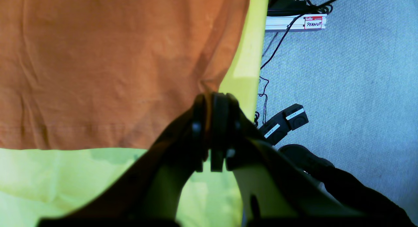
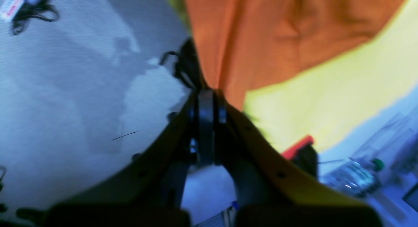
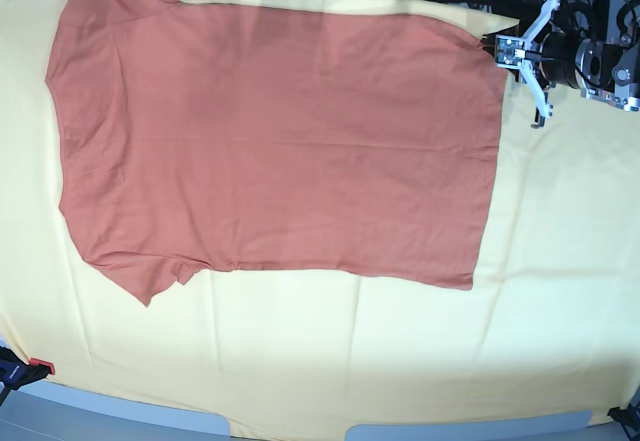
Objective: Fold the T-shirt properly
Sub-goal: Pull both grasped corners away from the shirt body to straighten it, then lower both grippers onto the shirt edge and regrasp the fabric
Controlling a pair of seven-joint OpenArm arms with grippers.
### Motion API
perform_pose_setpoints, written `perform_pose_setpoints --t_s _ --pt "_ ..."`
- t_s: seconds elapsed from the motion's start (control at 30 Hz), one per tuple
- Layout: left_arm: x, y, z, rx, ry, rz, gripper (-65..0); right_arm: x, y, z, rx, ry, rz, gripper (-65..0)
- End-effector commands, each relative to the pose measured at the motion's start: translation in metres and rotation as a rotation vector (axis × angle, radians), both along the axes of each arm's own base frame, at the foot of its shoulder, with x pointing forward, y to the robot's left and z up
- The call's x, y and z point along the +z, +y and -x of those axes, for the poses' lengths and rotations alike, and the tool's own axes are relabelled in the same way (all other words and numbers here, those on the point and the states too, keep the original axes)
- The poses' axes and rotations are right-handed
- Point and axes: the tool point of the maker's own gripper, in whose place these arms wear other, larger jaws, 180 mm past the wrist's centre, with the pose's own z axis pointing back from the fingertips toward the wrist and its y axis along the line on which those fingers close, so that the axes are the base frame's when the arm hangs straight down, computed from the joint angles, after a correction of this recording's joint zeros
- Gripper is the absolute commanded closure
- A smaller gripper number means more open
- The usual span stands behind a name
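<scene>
t-shirt [image 3: 270,141] is spread out, far edge held up, long axis left-right, hem pointing right.

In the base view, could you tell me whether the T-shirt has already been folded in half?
No, the T-shirt is spread out unfolded, its far edge lifted off the yellow cloth, both sleeves showing.

T-shirt's far side is lifted off the cloth [image 3: 400,361]; each far corner in an end effector
</scene>
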Motion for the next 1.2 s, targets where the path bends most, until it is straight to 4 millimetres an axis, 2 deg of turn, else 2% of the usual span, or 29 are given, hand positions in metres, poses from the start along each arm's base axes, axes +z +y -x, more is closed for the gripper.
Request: perform_pose_setpoints --t_s 0.0,0.27,0.37,0.47,0.57,0.7,0.83,1.0,1.17 --pt "0.007 0.003 -0.004 -0.003 -0.014 0.000 0.0 0.005 -0.002 -0.002 0.007 -0.009 0.020 0.0" --pt "0.014 -0.008 0.003 -0.046 -0.022 0.011 0.0 0.012 -0.004 -0.019 0.097 -0.092 0.066 0.0" --pt "0.018 -0.003 0.004 -0.098 -0.055 -0.053 0.0 0.017 -0.008 -0.027 0.142 -0.132 0.110 0.0" --pt "0.023 -0.002 -0.004 -0.159 -0.129 -0.094 0.0 0.025 -0.005 -0.041 0.161 -0.219 0.113 0.0" --pt "0.031 -0.010 -0.012 -0.175 -0.173 -0.064 0.0 0.027 0.002 -0.048 0.188 -0.259 0.086 0.0" --pt "0.031 -0.014 -0.024 -0.198 -0.232 -0.063 0.0 0.034 0.003 -0.075 0.191 -0.345 0.088 0.0" --pt "0.031 -0.022 -0.050 -0.157 -0.372 -0.062 0.0 0.041 0.009 -0.102 0.207 -0.423 0.057 0.0" --pt "0.029 -0.036 -0.081 -0.068 -0.514 -0.024 0.0 0.048 0.030 -0.133 0.244 -0.486 -0.070 0.0" --pt "0.017 -0.030 -0.106 0.016 -0.581 -0.038 0.0 0.056 0.042 -0.153 0.248 -0.531 -0.148 0.0"
